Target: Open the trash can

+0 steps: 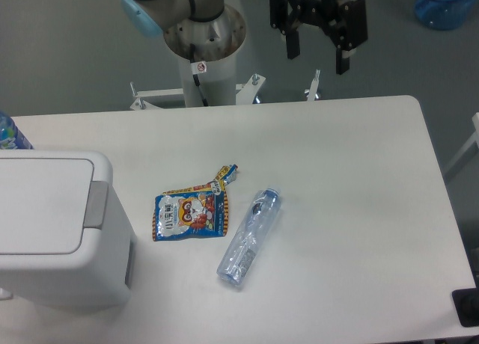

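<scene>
Tabletop (337, 172) holds trash can (52, 232), cropped left, lid seemingly closed.

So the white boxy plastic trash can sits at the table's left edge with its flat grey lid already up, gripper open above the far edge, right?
Not quite: the white boxy plastic trash can has its flat grey lid closed, per the fixed camera. The gripper is open above the far edge.
</scene>
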`<state>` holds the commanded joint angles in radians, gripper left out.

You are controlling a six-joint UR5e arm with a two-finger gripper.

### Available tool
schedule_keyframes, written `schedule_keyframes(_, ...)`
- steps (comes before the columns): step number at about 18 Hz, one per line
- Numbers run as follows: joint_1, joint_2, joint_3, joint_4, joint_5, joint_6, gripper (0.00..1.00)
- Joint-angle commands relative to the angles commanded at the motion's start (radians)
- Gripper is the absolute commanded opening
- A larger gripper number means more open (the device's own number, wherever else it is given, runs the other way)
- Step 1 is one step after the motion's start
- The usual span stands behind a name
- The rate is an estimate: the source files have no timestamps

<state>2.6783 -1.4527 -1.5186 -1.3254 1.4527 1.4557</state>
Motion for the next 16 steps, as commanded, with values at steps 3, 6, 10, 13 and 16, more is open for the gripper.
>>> schedule_keyframes(3,0.0,0.002,-0.002,0.0,-0.002,0.0,1.0)
schedule_keyframes(6,-0.002,0.003,-0.002,0.0,-0.002,-0.015,1.0)
schedule_keyframes(10,-0.005,0.0,-0.005,0.009,-0.032,-0.162,1.0)
schedule_keyframes(13,-0.026,-0.009,-0.009,0.05,-0.043,-0.262,1.0)
schedule_keyframes(16,-0.063,-0.024,-0.014,0.066,-0.043,-0.363,1.0)
